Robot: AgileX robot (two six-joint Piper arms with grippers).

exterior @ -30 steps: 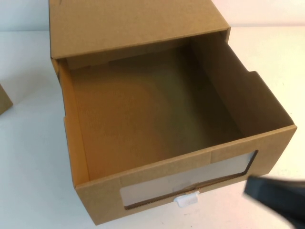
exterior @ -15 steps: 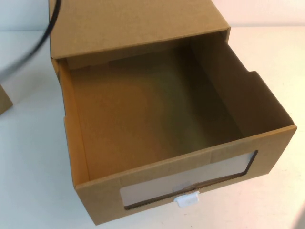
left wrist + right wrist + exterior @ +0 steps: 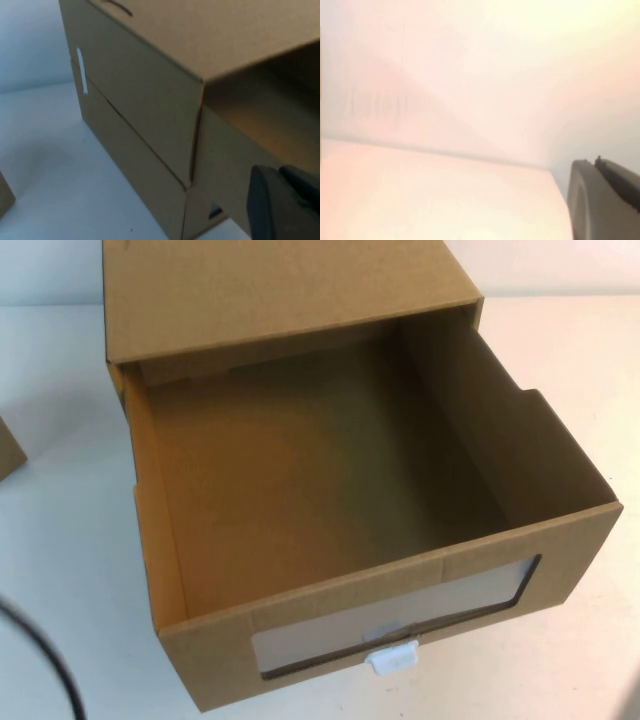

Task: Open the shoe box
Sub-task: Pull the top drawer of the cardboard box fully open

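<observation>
- Shoe box mid-counter, drawer pulled well out toward robot, white pull tab on its front.
- Left gripper close beside box's left side; apart or together, cannot tell.
- Right gripper away from box, over pale counter, closed together.

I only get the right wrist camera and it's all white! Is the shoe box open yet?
Observer: Yes. In the high view the brown cardboard shoe box has its drawer pulled far out.
Operator: Anything inside?
Observer: No, the drawer is empty.
Operator: Where are the arms?
Observer: The left gripper is beside the box's left side wall, shown by its wrist view. Your right gripper, jaws shut, is outside the high view.
</observation>
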